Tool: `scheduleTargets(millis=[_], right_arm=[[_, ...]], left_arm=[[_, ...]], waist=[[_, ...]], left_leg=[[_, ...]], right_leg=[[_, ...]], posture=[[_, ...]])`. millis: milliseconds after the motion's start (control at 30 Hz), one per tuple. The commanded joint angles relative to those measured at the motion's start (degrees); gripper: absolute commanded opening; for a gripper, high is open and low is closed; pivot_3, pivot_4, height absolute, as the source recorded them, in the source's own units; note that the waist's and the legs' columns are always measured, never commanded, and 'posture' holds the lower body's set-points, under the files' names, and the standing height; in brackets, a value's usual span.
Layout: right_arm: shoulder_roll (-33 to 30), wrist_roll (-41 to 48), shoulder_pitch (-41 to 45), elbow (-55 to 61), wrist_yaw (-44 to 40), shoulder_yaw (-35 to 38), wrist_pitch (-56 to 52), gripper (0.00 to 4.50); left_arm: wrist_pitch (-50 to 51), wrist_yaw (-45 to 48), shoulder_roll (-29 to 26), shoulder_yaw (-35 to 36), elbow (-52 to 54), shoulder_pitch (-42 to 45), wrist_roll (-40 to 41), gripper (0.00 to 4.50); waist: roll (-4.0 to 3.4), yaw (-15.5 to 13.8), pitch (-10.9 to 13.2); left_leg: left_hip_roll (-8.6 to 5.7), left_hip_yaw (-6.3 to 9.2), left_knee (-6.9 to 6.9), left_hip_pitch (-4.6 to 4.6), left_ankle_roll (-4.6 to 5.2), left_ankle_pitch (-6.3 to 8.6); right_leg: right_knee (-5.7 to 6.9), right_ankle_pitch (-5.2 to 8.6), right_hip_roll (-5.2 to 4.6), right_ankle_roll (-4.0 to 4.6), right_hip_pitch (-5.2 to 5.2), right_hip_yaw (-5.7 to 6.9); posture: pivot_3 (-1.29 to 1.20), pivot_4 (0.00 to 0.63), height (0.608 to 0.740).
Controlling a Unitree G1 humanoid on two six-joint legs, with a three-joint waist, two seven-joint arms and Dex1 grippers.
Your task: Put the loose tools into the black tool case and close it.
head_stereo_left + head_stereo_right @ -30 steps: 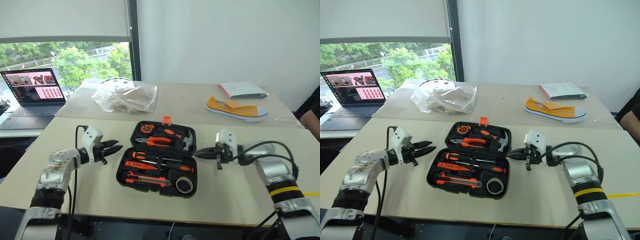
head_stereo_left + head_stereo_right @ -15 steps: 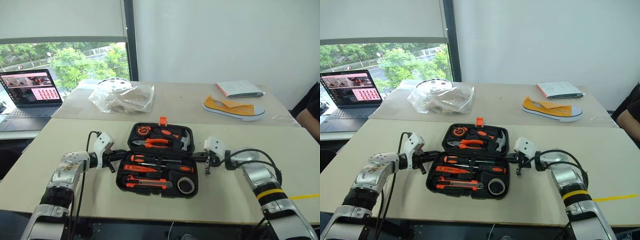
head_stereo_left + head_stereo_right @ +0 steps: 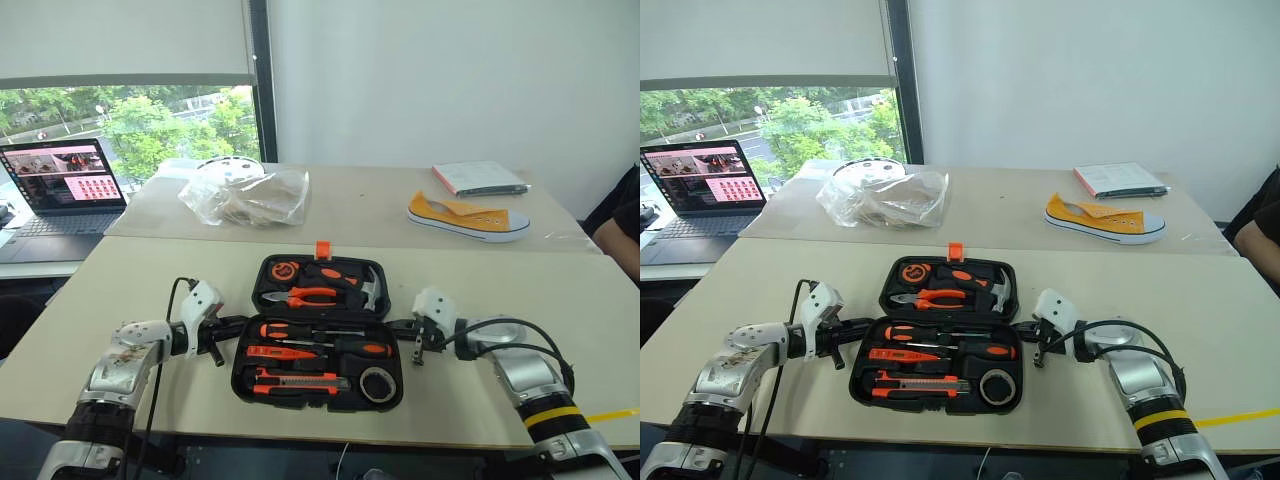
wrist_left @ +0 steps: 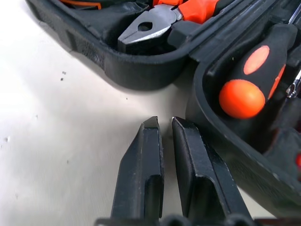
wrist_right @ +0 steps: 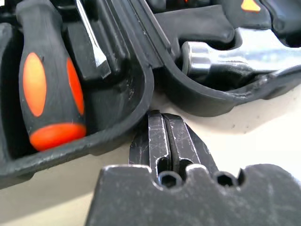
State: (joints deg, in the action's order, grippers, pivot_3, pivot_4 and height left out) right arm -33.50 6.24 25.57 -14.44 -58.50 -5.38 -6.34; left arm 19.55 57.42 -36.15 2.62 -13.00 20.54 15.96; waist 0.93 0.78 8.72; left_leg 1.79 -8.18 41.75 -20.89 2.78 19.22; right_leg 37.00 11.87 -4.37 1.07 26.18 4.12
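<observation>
The black tool case [image 3: 250,355] lies open on the near table, its orange latch [image 3: 322,249] at the far edge. In its near half sit two orange-and-black screwdrivers [image 3: 312,331], a utility knife [image 3: 300,381] and a black tape roll [image 3: 375,383]. The far half holds pliers [image 3: 300,296] and a hammer [image 3: 366,286]. My left gripper [image 3: 232,325] is shut and empty, low on the table at the case's left side by the hinge [image 4: 162,123]. My right gripper [image 3: 400,325] is shut and empty, its tip against the case's right side at the hinge [image 5: 162,114].
A laptop is on a separate table at the left; on the far table are a clear plastic bag [image 3: 245,195], a yellow shoe [image 3: 465,215] and a notebook [image 3: 480,178]. A person [image 3: 625,225] sits at the right edge. Bare tabletop flanks the case.
Both grippers have come down and in from beside the case to its two sides at the hinge line. The head camera has shifted a little.
</observation>
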Motion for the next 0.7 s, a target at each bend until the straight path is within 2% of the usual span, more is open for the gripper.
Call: scheduleTargets(millis=[33,100,133,200,267,300,333,400,433,700], right_arm=[[-3.8,5.2,0.8,3.3,-2.4,4.8,-5.6,0.57],[-5.5,8.1,1.5,4.9,-3.8,6.1,-10.3,1.16],[-6.1,9.3,2.2,5.7,-3.9,6.7,-13.3,1.65],[-7.5,12.5,4.0,7.3,-4.5,7.0,-22.6,2.24],[-7.4,15.3,8.5,7.5,-1.6,7.7,-35.2,2.83],[-7.4,15.5,10.4,7.2,-0.4,7.2,-39.3,3.31],[-6.6,15.9,13.5,5.7,1.0,6.7,-44.1,3.57],[-4.7,15.3,19.3,2.0,4.2,5.3,-51.4,4.29],[-3.9,14.4,21.6,0.2,5.5,4.0,-53.4,4.48],[-1.0,10.0,27.6,-6.9,9.2,-3.3,-57.1,4.48]], left_arm=[[7.5,-2.8,-2.8,3.9,2.8,1.0,2.1,1.17],[11.2,-2.5,-4.1,5.1,3.3,1.9,3.8,1.93],[14.0,-2.0,-5.0,5.8,3.0,2.9,5.3,2.44],[20.3,0.4,-7.0,6.5,2.6,5.5,8.5,3.03],[27.8,1.2,-8.1,5.8,0.8,9.8,10.5,3.63],[29.0,1.2,-8.3,5.0,0.1,11.3,10.4,4.16],[29.7,-0.6,-7.6,3.7,-1.6,13.7,9.0,4.41],[31.6,-4.0,-5.2,2.5,-5.3,18.3,7.5,4.5],[32.1,-5.2,-4.0,2.0,-6.9,20.2,7.1,4.5],[32.4,-10.0,0.9,-1.3,-12.4,26.0,3.8,4.5]], waist=[[0.0,-0.1,0.0],[0.0,-0.1,0.0],[0.0,0.0,0.0],[0.01,0.0,0.0],[0.02,0.1,0.0],[0.02,0.1,0.0],[0.02,0.1,0.0],[0.01,0.1,0.0],[0.01,0.0,0.0],[0.01,0.1,0.0]], left_leg=[[0.0,0.0,0.0,0.02,0.0,0.0],[0.01,0.0,0.01,0.03,0.0,0.0],[0.02,-0.01,0.0,0.05,0.0,0.0],[0.04,0.0,0.0,0.05,0.0,0.0],[0.03,-0.01,0.01,0.05,0.0,0.0],[0.03,-0.01,0.03,0.05,-0.01,-0.01],[0.02,-0.02,0.03,0.07,-0.01,-0.02],[0.0,-0.05,0.03,0.12,-0.01,-0.02],[-0.01,-0.05,0.03,0.14,-0.02,-0.03],[-0.11,0.0,-0.04,-0.32,-0.01,-0.03]], right_leg=[[0.02,0.0,0.0,0.0,-0.01,-0.02],[0.03,0.0,0.01,0.0,-0.01,-0.04],[0.03,0.0,0.01,0.0,-0.01,-0.05],[0.03,0.0,0.02,0.01,-0.01,-0.05],[0.07,-0.01,0.02,0.02,0.0,-0.07],[0.08,-0.03,0.03,0.04,0.0,-0.08],[0.09,-0.03,0.03,0.05,0.0,-0.1],[0.11,-0.03,0.03,0.05,-0.03,-0.14],[0.11,-0.04,0.04,0.06,-0.04,-0.15],[0.1,-0.05,0.07,0.04,0.23,0.1]], posture=[[0.0,0.15,0.74],[0.0,0.15,0.74],[0.0,0.15,0.74],[0.0,0.15,0.74],[0.0,0.15,0.74],[0.0,0.15,0.74],[0.0,0.15,0.74],[0.0,0.15,0.74],[0.0,0.15,0.74],[0.0,0.15,0.74]])
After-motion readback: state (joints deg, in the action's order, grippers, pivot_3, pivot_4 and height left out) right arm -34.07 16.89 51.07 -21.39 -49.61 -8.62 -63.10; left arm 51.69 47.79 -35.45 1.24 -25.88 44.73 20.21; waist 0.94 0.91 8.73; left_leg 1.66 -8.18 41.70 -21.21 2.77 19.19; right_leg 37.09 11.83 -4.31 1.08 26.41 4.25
